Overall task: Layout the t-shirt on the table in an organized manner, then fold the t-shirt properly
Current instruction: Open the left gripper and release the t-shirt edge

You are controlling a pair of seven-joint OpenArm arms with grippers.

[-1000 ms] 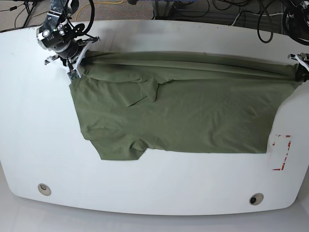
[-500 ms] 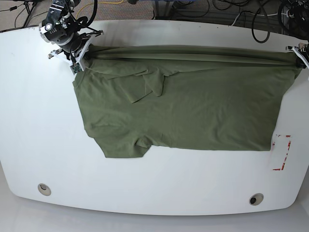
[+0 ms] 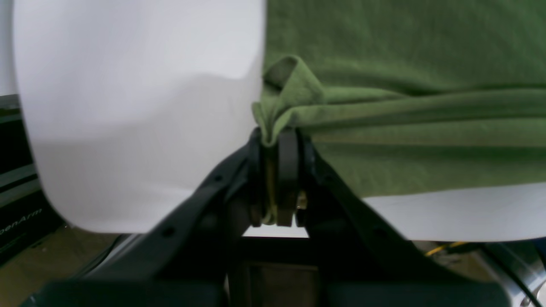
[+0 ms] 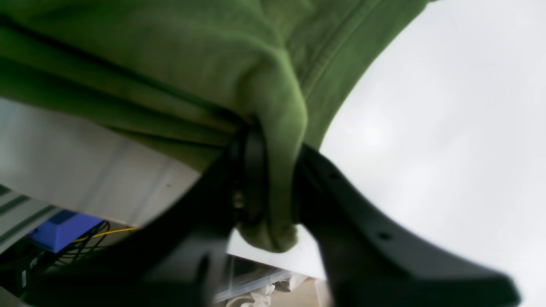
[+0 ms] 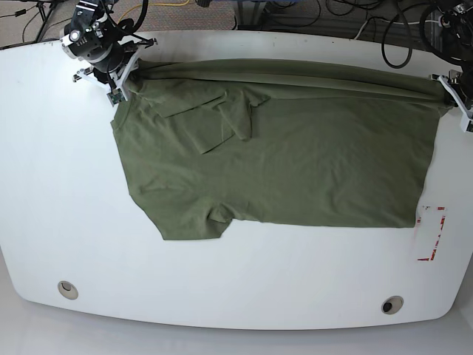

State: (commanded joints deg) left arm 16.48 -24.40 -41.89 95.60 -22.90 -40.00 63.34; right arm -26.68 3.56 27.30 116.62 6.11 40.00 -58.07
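— What's on the counter (image 5: 66,207) from where you stand?

— Big white top, rounded edge, and the shirt (image 5: 295,159) takes up most of the middle and far half. Olive green, lying mostly flat, with its far edge pulled into a long taut ridge running from one arm to the other.

— Flat all over?

— Not quite. A sleeve is folded back over the body near the right arm's end, and the other sleeve pokes out toward the near edge. Some soft wrinkles across the cloth.

— And the arms?

— One at each far corner of the shirt. The right pincer (image 5: 117,87) is clamped on the corner by the folded sleeve; up close its jaws are closed narrow, with a thick roll of green cloth bulging out between them. The left pincer (image 5: 457,92) sits at the opposite corner, right at the counter's edge, jaws pressed together on a small bunched tuck of fabric.

— Anything else on the top?

— A red tape (image 5: 433,233) rectangle just beside the shirt's near corner on the left arm's side, and two grommets (image 5: 68,289) close to the near edge, well apart from each other
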